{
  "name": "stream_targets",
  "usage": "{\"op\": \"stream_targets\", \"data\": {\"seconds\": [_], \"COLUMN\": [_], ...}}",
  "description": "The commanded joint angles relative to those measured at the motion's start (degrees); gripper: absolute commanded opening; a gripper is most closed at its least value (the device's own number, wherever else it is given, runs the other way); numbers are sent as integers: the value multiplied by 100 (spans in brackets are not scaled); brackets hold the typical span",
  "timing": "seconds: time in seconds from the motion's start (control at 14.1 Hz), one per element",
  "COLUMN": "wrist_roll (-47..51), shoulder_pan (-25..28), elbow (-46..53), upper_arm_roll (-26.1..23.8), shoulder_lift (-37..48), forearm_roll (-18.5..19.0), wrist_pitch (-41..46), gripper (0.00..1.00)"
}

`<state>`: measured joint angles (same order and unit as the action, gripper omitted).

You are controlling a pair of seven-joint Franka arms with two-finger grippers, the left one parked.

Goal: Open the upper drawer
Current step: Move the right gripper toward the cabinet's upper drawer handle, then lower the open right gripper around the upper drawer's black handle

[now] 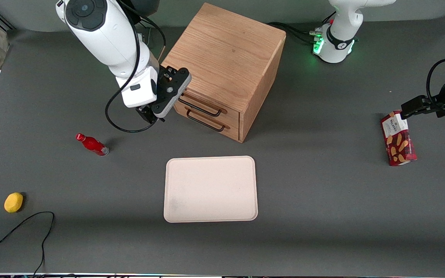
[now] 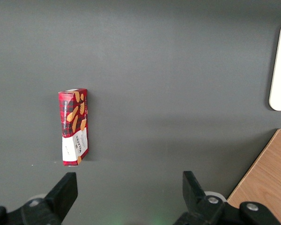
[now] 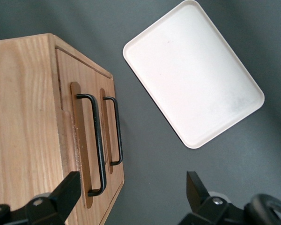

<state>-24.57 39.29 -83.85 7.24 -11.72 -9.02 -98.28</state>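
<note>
1. The gripper (image 1: pixel 160 101) hangs high in front of the cabinet (image 1: pixel 226 50), at the working arm's end of its front face, with both fingers (image 3: pixel 65 194) spread wide apart and nothing between them.
2. The upper drawer (image 3: pixel 82 140) sits shut, flush in the cabinet front. One end of its black bar handle (image 3: pixel 98 145) lies well below the fingertips and is not between the fingers.
3. The lower drawer handle (image 3: pixel 116 131) runs parallel just under it, so the 2 bars lie close together with only a narrow strip of wood between.
4. Nearer the front camera than the gripper, open grey table (image 1: pixel 129 181) lies in front of the drawers. The white tray (image 1: pixel 210 189) sits farther out, apart from the cabinet.
5. A red bottle (image 1: pixel 92 144) lies near the gripper, a little nearer the camera. A yellow lemon-like fruit (image 1: pixel 13 202) is well apart, and a red biscuit box (image 1: pixel 398 143) lies toward the parked arm's end.
</note>
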Motion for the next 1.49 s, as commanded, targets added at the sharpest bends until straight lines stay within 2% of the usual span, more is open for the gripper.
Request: {"op": "stream_targets", "data": {"seconds": [0.0, 0.14, 0.42, 0.99, 1.42], "wrist_roll": [-329, -312, -330, -786, -515], "shoulder_pan": [34, 43, 26, 17, 26], "elbow": [158, 158, 158, 140, 123], "upper_arm_roll": [41, 32, 49, 58, 58], "shoulder_lift": [-129, -129, -146, -146, -172], "forearm_roll": [-170, -214, -688, -653, -680], "wrist_pitch": [98, 107, 300, 318, 441], "gripper": [100, 100, 100, 100, 100]}}
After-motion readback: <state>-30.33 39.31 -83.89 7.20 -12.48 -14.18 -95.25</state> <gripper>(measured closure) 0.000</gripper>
